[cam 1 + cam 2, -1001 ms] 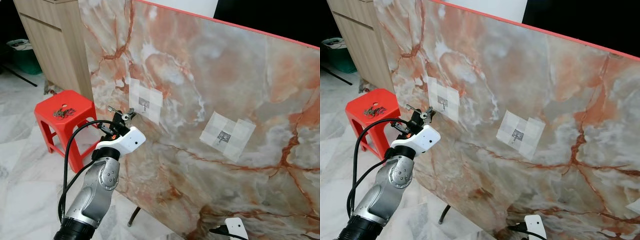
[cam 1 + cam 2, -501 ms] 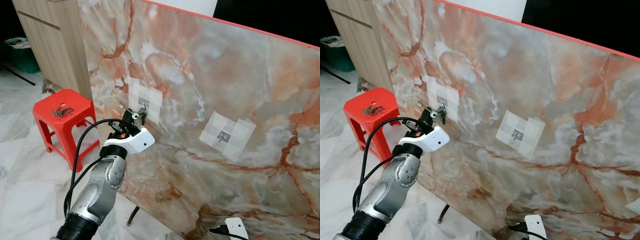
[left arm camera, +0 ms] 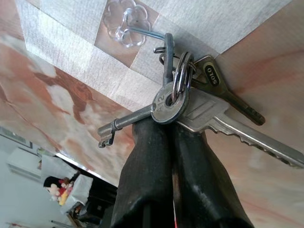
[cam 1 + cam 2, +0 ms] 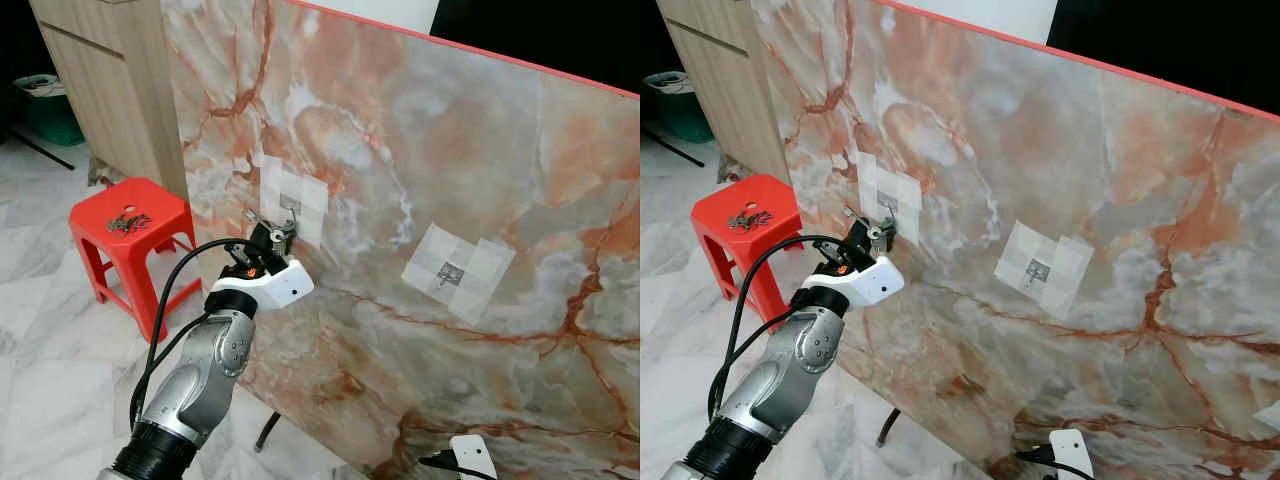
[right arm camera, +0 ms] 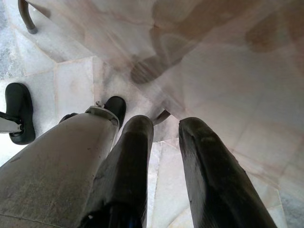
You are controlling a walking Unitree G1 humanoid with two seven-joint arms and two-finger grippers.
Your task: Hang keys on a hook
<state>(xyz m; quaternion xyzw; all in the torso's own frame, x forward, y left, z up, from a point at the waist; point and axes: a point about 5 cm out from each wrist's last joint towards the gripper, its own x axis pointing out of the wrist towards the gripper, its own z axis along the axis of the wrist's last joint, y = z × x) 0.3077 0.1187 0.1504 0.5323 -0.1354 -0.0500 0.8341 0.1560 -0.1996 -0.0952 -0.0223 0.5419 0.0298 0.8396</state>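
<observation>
Left gripper [image 3: 168,135] raised, fingers clamped — right gripper [image 5: 166,142] low, seemingly parted.

Red plastic stool [image 4: 130,225] stands on white marble-tile floor [image 4: 50,340], left of orange-veined marble-pattern panel [image 4: 450,180]. Small pile of metal pieces [image 4: 128,222] rests on stool seat. Light wooden cabinet [image 4: 110,80] behind stool. Green bin [image 4: 50,110] farther left, beside cabinet.
</observation>
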